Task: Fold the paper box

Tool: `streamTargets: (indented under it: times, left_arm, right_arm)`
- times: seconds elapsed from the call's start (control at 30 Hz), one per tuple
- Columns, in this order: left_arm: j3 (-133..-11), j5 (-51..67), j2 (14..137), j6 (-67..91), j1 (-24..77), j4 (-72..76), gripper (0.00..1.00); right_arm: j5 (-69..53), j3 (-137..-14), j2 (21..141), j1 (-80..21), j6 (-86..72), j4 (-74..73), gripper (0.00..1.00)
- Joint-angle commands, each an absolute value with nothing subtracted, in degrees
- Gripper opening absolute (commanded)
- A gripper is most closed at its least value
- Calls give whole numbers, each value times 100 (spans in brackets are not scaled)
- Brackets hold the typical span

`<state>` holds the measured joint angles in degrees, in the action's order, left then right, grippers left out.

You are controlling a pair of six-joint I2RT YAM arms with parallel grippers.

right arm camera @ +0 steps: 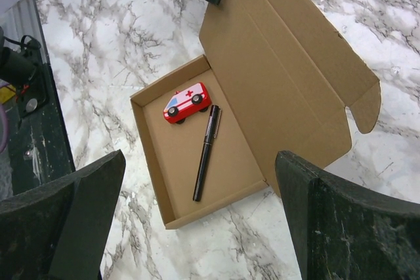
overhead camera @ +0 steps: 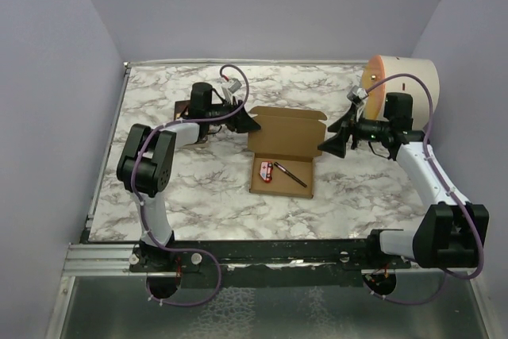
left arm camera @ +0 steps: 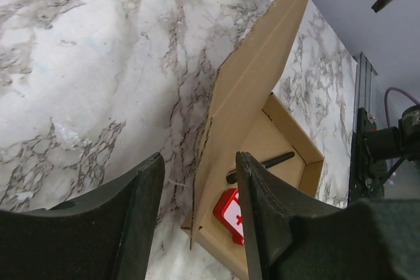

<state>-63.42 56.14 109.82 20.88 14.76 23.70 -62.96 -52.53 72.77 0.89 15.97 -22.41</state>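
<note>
Left wrist, left tool (left arm camera: 198, 191) astride paper box (left arm camera: 252, 90) lid edge, jaws apart

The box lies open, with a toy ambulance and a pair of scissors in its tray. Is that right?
No scissors: it is a black pen beside the toy ambulance in the tray of the open box, as the right wrist view shows.

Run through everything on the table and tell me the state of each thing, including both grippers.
paper box, open, lid raised, tray walls up
toy ambulance, lying in the tray
pen, flat in the tray beside the ambulance
cream cylinder, on its side
left gripper, open, astride the lid's edge
right gripper, wide open, empty
</note>
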Motion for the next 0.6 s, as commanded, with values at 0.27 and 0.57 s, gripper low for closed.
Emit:
streamTargets:
  times: [0.27, 0.57]
  left_arm:
    - [-6644, 6029, 11099, 1664, 1532, 2162, 41]
    - [-6617, 6077, 10919, 1511, 1318, 2006, 41]
  right_arm:
    - [-6504, -5199, 7411, 180, 1547, -2065, 97]
    - [-6537, -5166, 7399, 211, 1538, -2035, 97]
